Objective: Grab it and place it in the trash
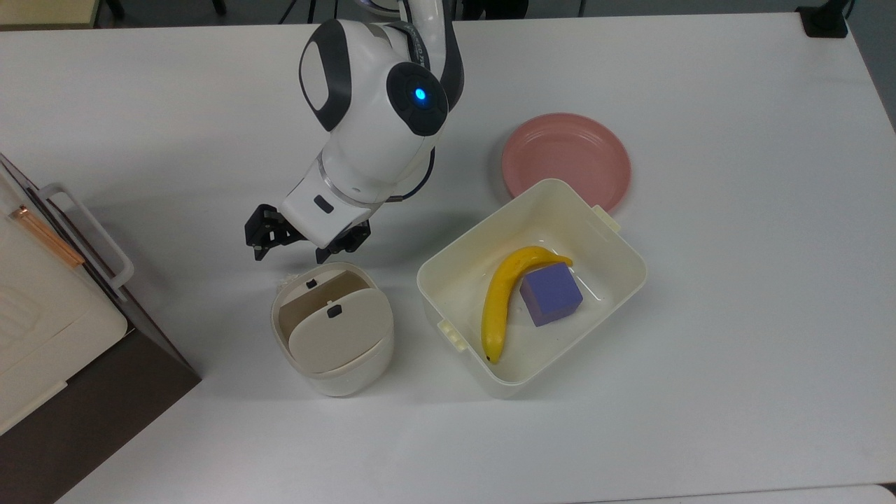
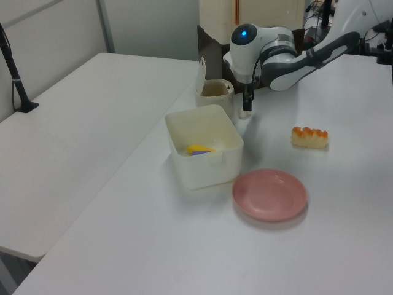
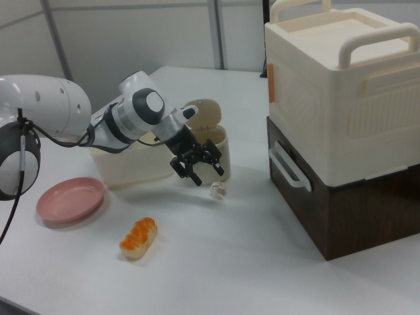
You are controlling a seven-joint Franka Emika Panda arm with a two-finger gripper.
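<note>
Currently: gripper (image 3: 199, 172) jaws spread, poised above the paper ball (image 3: 218, 190), not touching. Paper ball lies on the white table (image 3: 262, 249), just beside the flap-lid bin (image 3: 213, 141). Advice, as judgement: descend straight, straddle the ball, avoid nudging the bin wall, close gently, lift clear before swinging over the bin.

A wrinkly paper ball (image 3: 218, 190) lies by the smooth matt plastic bin (image 1: 334, 329) on a matt white table (image 1: 700, 350).

No readable text, label or number shows anywhere
</note>
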